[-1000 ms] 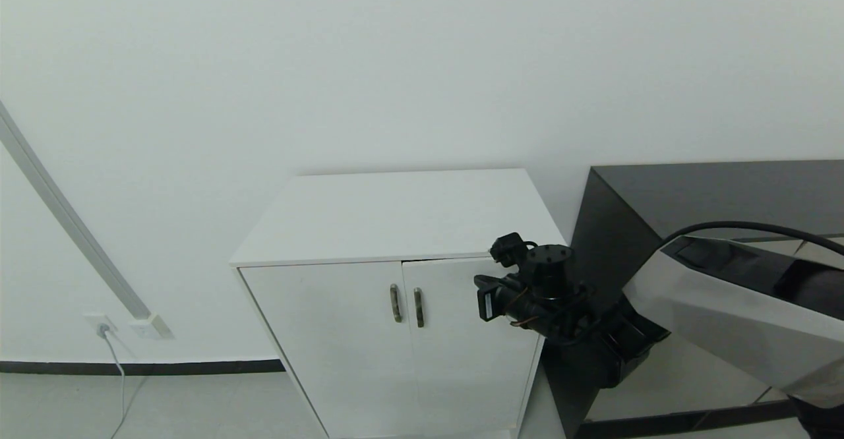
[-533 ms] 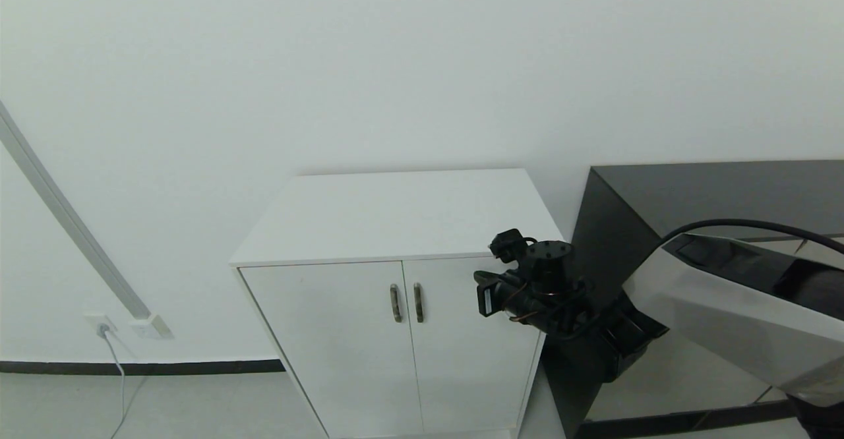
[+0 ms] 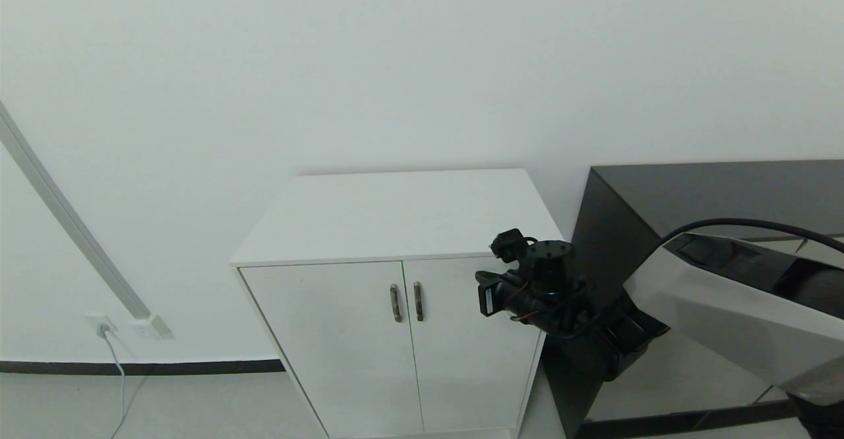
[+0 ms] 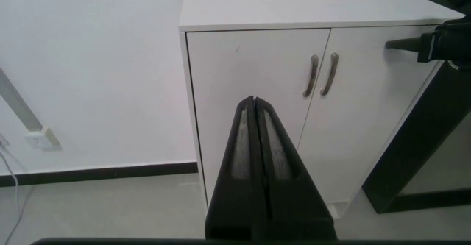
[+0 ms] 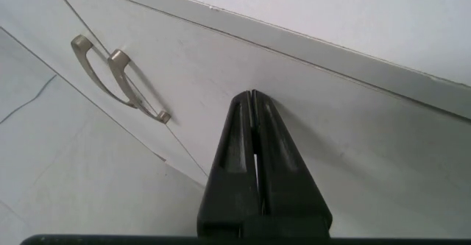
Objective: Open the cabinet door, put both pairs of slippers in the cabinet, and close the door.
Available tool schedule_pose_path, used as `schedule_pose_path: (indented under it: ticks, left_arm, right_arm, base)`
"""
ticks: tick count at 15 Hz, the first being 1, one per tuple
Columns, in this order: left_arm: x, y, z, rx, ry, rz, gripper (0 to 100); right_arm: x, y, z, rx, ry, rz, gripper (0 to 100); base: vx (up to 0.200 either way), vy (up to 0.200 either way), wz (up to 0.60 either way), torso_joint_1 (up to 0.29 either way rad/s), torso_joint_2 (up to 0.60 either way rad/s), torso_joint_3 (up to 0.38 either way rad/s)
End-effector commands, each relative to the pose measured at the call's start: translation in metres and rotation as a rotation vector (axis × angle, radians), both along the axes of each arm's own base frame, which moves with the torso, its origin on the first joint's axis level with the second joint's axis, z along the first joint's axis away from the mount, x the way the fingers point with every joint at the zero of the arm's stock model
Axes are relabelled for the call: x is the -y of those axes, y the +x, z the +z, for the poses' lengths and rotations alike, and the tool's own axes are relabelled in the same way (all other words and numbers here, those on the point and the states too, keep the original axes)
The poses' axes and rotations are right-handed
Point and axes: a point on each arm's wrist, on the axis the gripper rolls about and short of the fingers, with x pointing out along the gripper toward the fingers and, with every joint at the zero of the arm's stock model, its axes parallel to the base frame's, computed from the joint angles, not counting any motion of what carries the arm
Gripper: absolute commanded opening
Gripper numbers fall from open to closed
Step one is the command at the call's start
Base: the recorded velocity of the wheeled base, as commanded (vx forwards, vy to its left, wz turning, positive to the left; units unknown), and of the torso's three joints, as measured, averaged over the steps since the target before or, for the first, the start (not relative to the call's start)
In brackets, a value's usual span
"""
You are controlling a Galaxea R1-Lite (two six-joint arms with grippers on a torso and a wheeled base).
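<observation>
The white cabinet (image 3: pixel 395 215) stands against the wall with both doors shut. Its two metal handles (image 3: pixel 406 302) sit side by side at the centre seam. My right gripper (image 3: pixel 480 274) is shut with nothing in it. In the right wrist view its tips (image 5: pixel 254 94) rest at the face of the right door (image 5: pixel 221 61), near that door's top edge and away from the handles (image 5: pixel 118 79). My left gripper (image 4: pixel 254 101) is shut and empty, hanging in front of the left door (image 4: pixel 250 68) at a distance. The right gripper (image 4: pixel 401 45) also shows there, at the right door's upper corner.
A black cabinet (image 3: pixel 692 188) stands close against the white cabinet's right side. A wall socket with a cable (image 3: pixel 102 325) and a slanting conduit (image 3: pixel 66 215) are on the wall to the left. Open floor (image 4: pixel 110 208) lies in front.
One second ago the right door stood slightly ajar; it is now flush with the left door. My right gripper has shifted slightly towards the door.
</observation>
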Motion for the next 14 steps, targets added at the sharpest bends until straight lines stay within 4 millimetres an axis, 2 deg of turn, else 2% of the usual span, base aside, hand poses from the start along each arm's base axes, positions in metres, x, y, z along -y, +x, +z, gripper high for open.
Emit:
schedule_pose_path:
  ticks: [1, 5, 6, 7, 8, 9, 13, 14]
  left_arm:
    - [0.000, 0.000, 0.000, 0.000, -0.001, 0.000, 0]
    - [0.000, 0.000, 0.000, 0.000, -0.001, 0.000, 0]
    - [0.000, 0.000, 0.000, 0.000, 0.001, 0.000, 0]
    - [0.000, 0.000, 0.000, 0.000, -0.001, 0.000, 0]
    - [0.000, 0.000, 0.000, 0.000, 0.001, 0.000, 0]
    - [0.000, 0.000, 0.000, 0.000, -0.001, 0.000, 0]
    - [0.000, 0.000, 0.000, 0.000, -0.001, 0.000, 0]
    - [0.000, 0.000, 0.000, 0.000, -0.001, 0.000, 0]
  right_arm:
    - [0.003, -0.010, 0.007, -0.004, -0.002, 0.007, 0]
    - [0.022, -0.054, 0.034, 0.023, 0.015, 0.027, 0]
    - [0.025, -0.058, 0.037, 0.024, 0.016, 0.027, 0]
    - [0.037, -0.075, 0.049, 0.033, 0.022, 0.026, 0]
    - [0.041, -0.080, 0.052, 0.036, 0.024, 0.026, 0]
    - [0.054, -0.092, 0.060, 0.038, 0.024, 0.011, 0]
    - [0.101, -0.114, 0.081, 0.068, 0.022, -0.146, 0]
    - [0.107, -0.118, 0.083, 0.070, 0.022, -0.160, 0]
  base:
    - [0.000, 0.000, 0.00, 0.000, 0.00, 0.000]
    - [0.000, 0.000, 0.00, 0.000, 0.00, 0.000]
    - [0.000, 0.000, 0.00, 0.000, 0.00, 0.000]
    - [0.000, 0.000, 0.00, 0.000, 0.00, 0.000]
    - [0.000, 0.000, 0.00, 0.000, 0.00, 0.000]
    - [0.000, 0.000, 0.00, 0.000, 0.00, 0.000]
    - [0.000, 0.000, 0.00, 0.000, 0.00, 0.000]
    - [0.000, 0.000, 0.00, 0.000, 0.00, 0.000]
